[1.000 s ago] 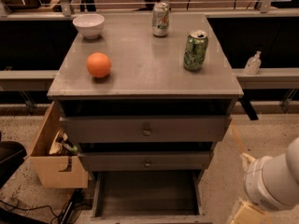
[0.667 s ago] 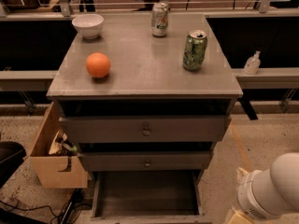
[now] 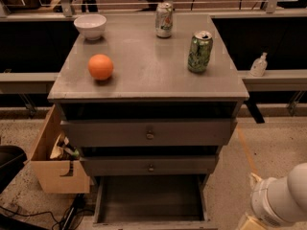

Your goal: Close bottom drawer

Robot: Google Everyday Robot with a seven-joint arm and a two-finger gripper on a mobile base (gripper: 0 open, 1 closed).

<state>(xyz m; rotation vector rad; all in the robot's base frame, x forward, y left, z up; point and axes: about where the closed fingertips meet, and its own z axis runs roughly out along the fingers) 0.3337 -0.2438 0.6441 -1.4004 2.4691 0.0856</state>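
Observation:
The grey cabinet's bottom drawer (image 3: 151,198) is pulled out toward me at the bottom of the view. Its tray is empty, and its low front panel lies at the frame's lower edge. Above it, the mid-width drawer (image 3: 151,166) and the wide top drawer (image 3: 149,134) each stick out a little. A white rounded link of my arm (image 3: 280,200) shows, at the lower right, to the right of the open drawer. The gripper's fingertips show beside the link.
On the cabinet top (image 3: 148,75) are an orange (image 3: 100,66), a white bowl (image 3: 90,26) and two cans (image 3: 164,19) (image 3: 199,51). A cardboard box (image 3: 55,169) sits on the floor left of the cabinet. A small bottle (image 3: 259,64) stands on the ledge at right.
My arm's white link has sunk lower and slightly left in the lower right corner. The drawers and the objects on top have not moved.

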